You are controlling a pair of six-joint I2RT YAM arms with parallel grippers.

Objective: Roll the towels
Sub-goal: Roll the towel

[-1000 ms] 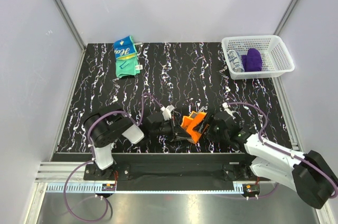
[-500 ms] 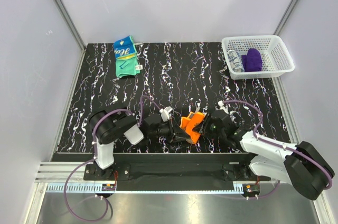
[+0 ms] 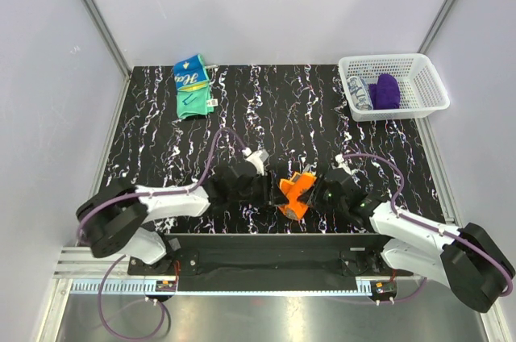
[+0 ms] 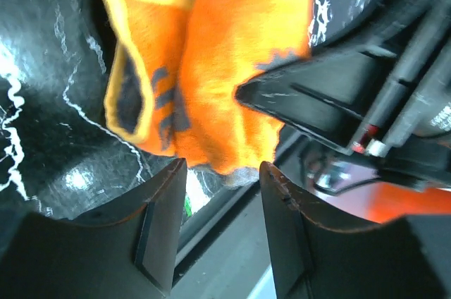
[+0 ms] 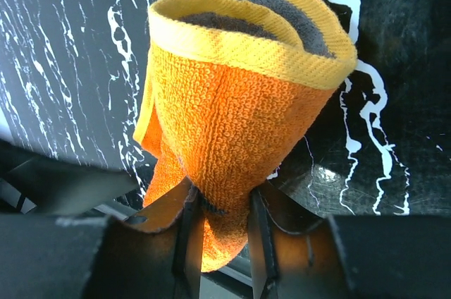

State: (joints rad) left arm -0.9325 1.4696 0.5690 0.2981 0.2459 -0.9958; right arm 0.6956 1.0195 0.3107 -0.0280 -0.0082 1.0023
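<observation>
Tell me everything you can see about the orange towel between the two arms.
Bright orange terry-cloth towel, yellow hemmed edge, dark grey inner face and marks, loosely rolled into a cone. The right arm's jaws pinch its narrow end; the left arm's jaws stand open beside it. It is near the front edge of the black marbled tabletop.

Overhead view: bright, even, diffuse light from above; pale walls (image 3: 48,76) washed out, shadows under arms soft. Glossy worktop (image 3: 266,108) sharp. Left wrist view: whole frame smeared, orange towel (image 4: 232,66) soft-edged, left end effector (image 4: 222,179) dark, unfocused; white glare on worktop. Right wrist view: towel weave crisp, right end effector (image 5: 222,207) blurred, orange glow at pinch.
</observation>
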